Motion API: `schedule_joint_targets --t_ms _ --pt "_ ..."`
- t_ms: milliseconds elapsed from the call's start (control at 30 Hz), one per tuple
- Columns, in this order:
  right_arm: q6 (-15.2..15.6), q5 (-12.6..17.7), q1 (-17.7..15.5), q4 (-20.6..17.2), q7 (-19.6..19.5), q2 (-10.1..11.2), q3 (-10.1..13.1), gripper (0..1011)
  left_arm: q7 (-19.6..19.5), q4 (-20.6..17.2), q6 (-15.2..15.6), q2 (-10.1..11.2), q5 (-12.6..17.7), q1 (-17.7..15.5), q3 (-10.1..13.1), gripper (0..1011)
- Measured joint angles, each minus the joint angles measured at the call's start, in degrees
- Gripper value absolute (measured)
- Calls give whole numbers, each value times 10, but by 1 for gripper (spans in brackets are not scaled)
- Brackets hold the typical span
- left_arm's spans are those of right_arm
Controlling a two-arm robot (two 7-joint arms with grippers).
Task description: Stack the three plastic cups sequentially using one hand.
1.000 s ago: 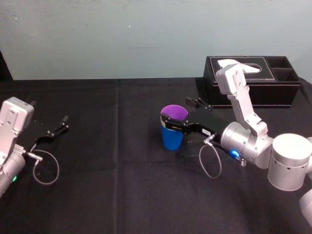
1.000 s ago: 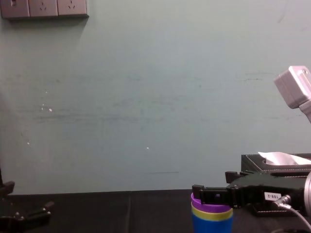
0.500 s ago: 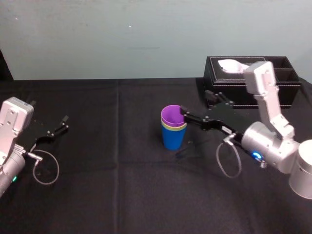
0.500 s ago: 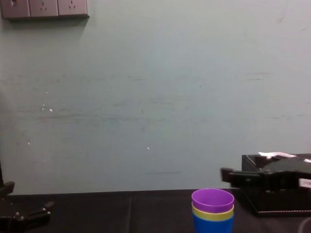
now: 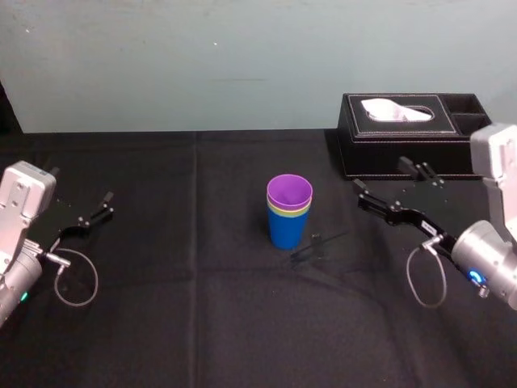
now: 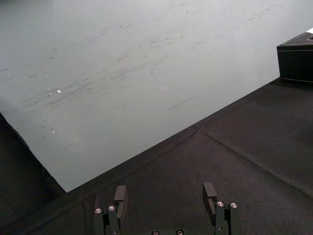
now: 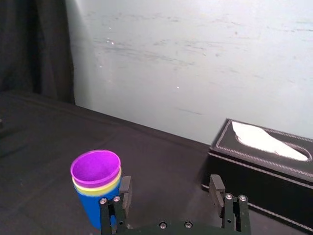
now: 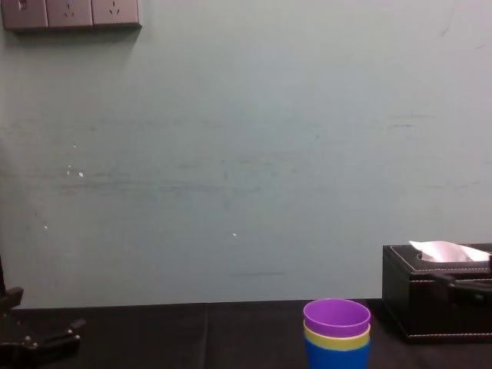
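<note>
The three plastic cups stand nested at the centre of the table. The right gripper hangs at their three o'clock, well apart, jaws spread wide and empty. The left gripper is parked at nine o'clock, also wide and empty. The cups look light, slick and thin-walled, so they are probably best pinched across the rim.

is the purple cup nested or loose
Nested: purple cup sits upright inside the yellow-green cup, itself in the blue cup; right gripper apart, open.
</note>
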Motion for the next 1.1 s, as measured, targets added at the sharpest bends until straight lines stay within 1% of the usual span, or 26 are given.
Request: schedule_joint_targets --t_ms 200,1100 --pt "-15 0 -12 11 6 0 9 1003 0 0 0 0 0 0 0 1010" --pt "-13 -1 -10 8 5 1 8 1003 0 0 0 0 0 0 0 1010"
